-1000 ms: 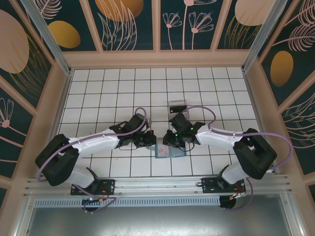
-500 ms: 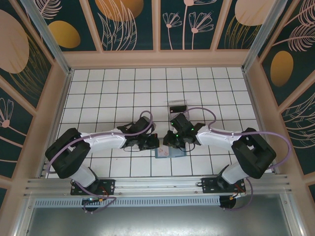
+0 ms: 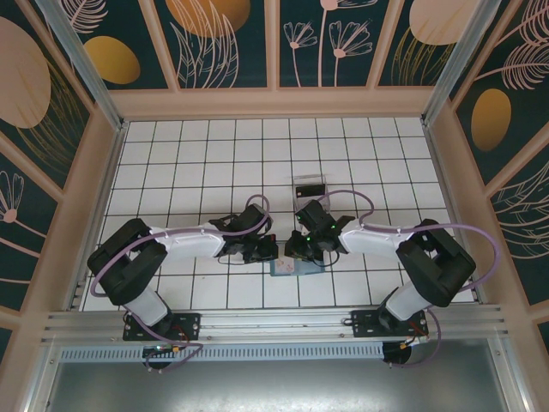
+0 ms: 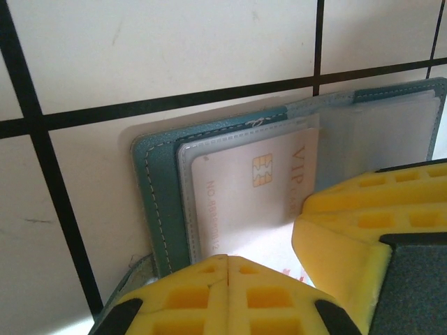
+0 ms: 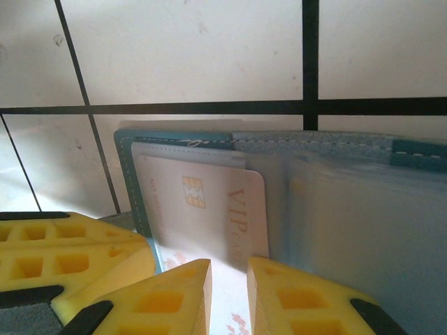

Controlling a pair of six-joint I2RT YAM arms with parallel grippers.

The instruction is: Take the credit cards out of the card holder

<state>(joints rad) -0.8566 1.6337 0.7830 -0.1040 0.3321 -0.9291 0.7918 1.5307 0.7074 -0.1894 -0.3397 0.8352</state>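
Table (image 3: 171,172): right claw nearer card holder (image 3: 292,269).

Left end effector (image 4: 227,269) is hiding lower edge of pale VIP card (image 4: 244,181); teal bifold wallet (image 5: 314,143) is running off frame.

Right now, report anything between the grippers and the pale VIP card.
Only the card holder's own clear sleeve: the VIP card lies tucked in it. The left gripper and right gripper are right at its near edge; nothing else visible intervenes.

light: bright, even; shadows: soft; wrist views: near yellow fingers blurred; glare: mild
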